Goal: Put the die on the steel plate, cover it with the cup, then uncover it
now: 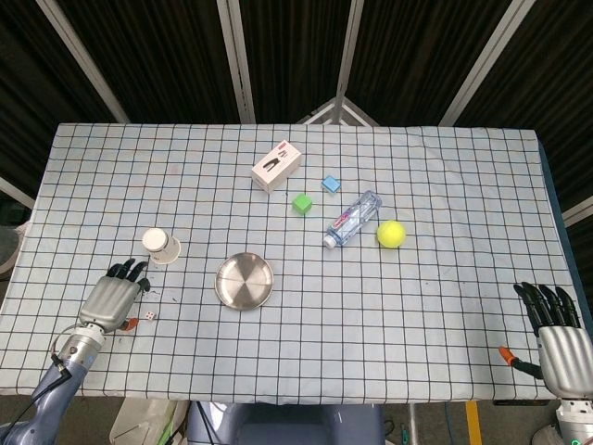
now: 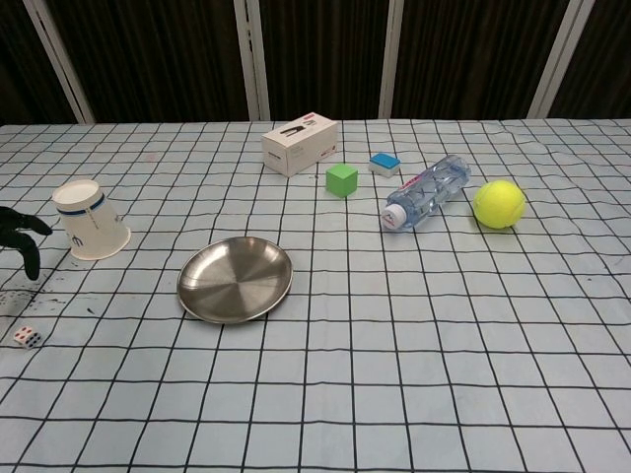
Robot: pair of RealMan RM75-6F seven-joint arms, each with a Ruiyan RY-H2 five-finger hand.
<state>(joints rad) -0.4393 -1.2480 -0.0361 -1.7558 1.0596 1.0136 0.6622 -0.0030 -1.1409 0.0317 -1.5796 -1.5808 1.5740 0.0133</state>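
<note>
The left hand (image 1: 113, 298) hovers low over the checked tablecloth (image 1: 371, 306), fingers apart and holding nothing, with the die (image 1: 148, 317) on the cloth just beside it toward the steel plate (image 1: 245, 280), the overturned cup (image 1: 159, 246) beyond its fingertips, and the right hand (image 1: 559, 336) well apart, fingers spread, empty.

Table (image 1: 445, 306): plate (image 1: 245, 281), cup (image 1: 159, 245), die (image 1: 148, 317), bottle (image 1: 352, 219), ball (image 1: 391, 234), maybe more.
</note>
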